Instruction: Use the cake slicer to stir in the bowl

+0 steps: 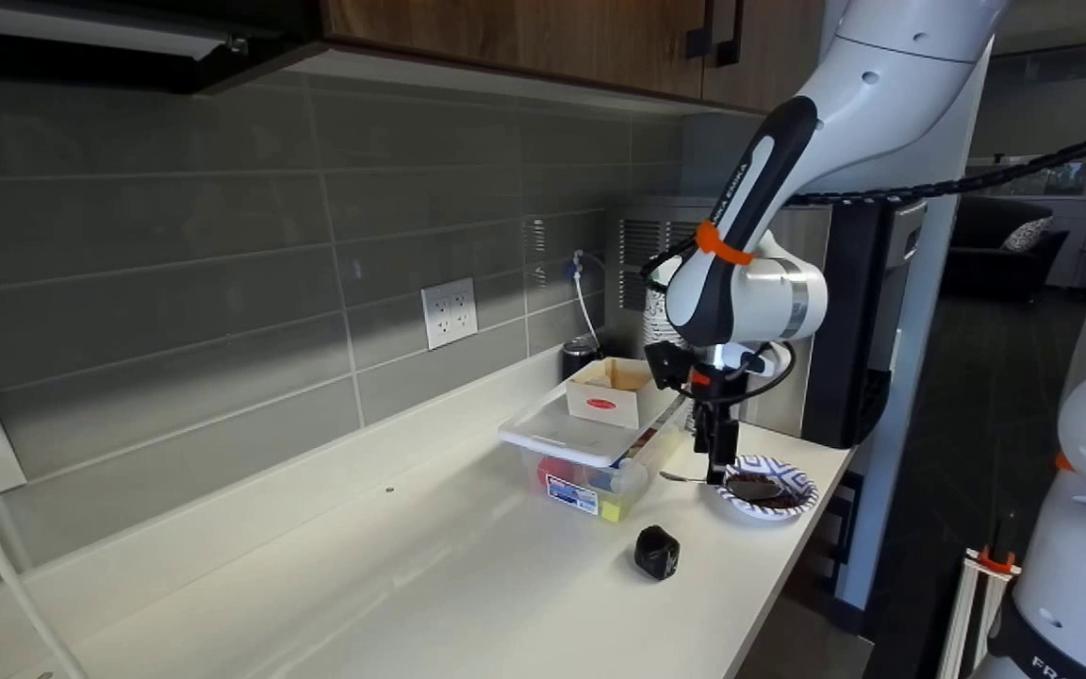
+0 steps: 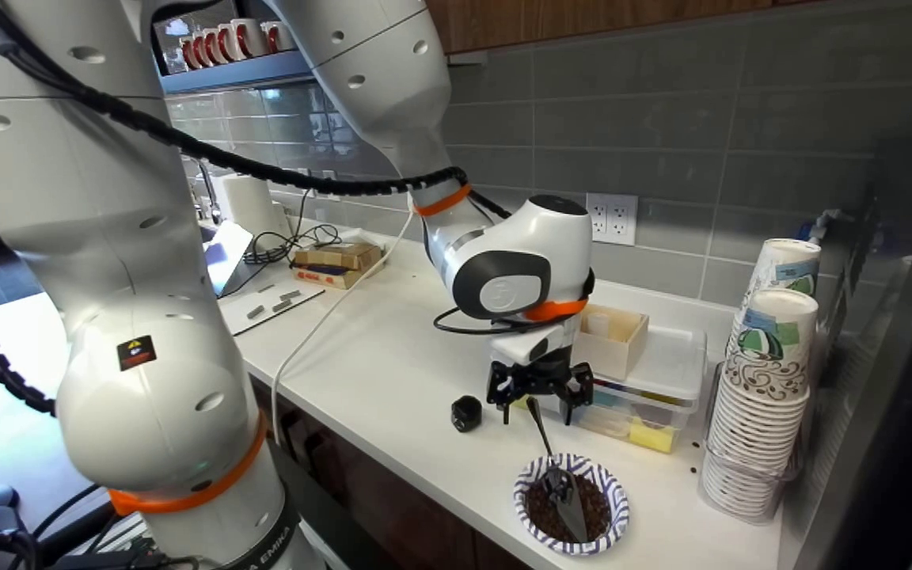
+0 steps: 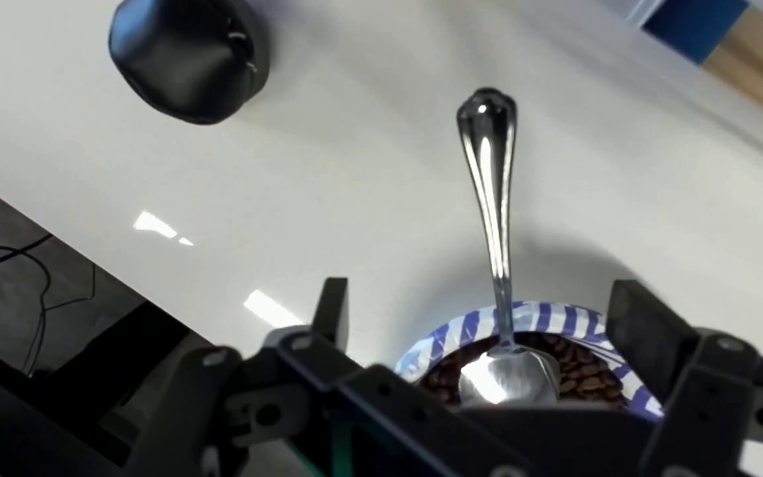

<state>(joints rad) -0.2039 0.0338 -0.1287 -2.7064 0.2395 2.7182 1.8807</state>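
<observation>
The silver cake slicer [image 2: 571, 507] rests with its blade in the patterned paper bowl [image 2: 620, 511]. Its handle leans out over the rim. The bowl holds brown beans [image 3: 590, 381]. In the wrist view, the slicer's handle [image 3: 489, 159] points up the picture and its blade lies over the beans by the bowl's near-side rim [image 3: 554, 318]. My gripper [image 2: 537, 418] is open and empty, with its fingers above the counter near the handle's end. In the wrist view, the handle runs between the two spread fingers [image 3: 481, 298], apart from both. An exterior view also shows the bowl [image 1: 769, 514] beside the gripper [image 1: 717, 467].
A black lump [image 1: 657, 553] lies on the counter near the bowl. A lidded plastic bin [image 1: 543, 434] with a small open box [image 1: 604, 407] on it stands by the wall. Stacked paper cups [image 2: 765, 412] stand beside a dark appliance. The bowl is close to the counter's front edge.
</observation>
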